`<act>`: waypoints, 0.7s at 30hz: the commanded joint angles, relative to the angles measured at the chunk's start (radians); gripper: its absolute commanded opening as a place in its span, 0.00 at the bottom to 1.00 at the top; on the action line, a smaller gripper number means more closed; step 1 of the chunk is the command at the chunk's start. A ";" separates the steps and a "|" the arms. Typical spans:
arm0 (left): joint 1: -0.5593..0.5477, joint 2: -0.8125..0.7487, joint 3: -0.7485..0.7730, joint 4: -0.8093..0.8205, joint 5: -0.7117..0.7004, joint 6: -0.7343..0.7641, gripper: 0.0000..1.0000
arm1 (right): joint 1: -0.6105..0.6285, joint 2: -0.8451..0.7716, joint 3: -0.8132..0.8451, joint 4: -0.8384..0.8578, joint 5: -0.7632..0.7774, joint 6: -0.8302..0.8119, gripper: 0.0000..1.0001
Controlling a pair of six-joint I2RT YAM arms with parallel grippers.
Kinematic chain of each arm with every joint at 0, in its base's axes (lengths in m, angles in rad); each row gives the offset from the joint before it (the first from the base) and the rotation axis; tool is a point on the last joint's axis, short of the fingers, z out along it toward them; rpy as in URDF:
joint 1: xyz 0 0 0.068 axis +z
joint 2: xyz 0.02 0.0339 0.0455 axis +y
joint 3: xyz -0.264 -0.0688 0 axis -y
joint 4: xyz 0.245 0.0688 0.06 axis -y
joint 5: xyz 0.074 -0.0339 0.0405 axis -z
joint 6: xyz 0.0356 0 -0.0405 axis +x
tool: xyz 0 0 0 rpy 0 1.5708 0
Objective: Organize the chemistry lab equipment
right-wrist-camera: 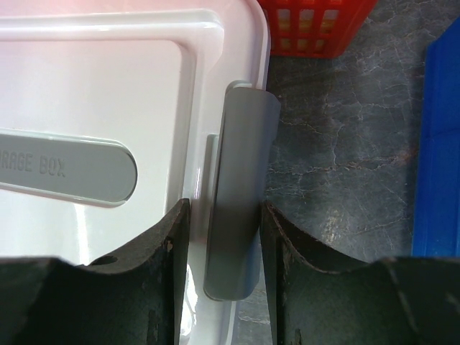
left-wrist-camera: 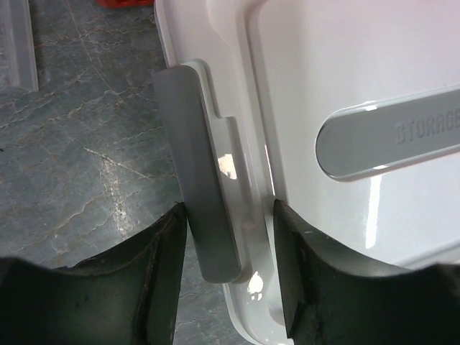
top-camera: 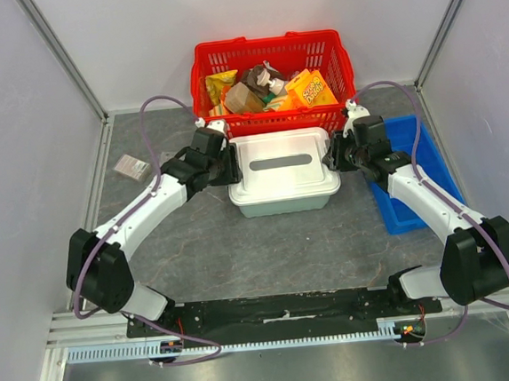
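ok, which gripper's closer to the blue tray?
Right. The right gripper sits at the storage box's right latch, with the blue tray just beside it. The left gripper is at the left latch, the whole box between it and the tray.

The left claw (top-camera: 231, 167) and right claw (top-camera: 330, 155) flank a white lidded box (top-camera: 284, 172) on the bench (top-camera: 196, 240), a red basket (top-camera: 199, 84) of snack packs (top-camera: 310, 88) just behind it and a blue tray (top-camera: 395, 214) to its right.
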 commanded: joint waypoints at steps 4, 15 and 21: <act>-0.062 0.090 0.031 -0.046 -0.066 0.062 0.02 | 0.041 0.020 -0.030 -0.008 -0.113 0.037 0.32; -0.064 0.102 0.077 -0.084 -0.121 0.050 0.13 | 0.044 0.028 0.004 -0.005 -0.092 0.097 0.42; -0.062 0.086 0.124 -0.135 -0.147 0.044 0.31 | 0.042 0.031 0.113 -0.074 -0.032 0.107 0.64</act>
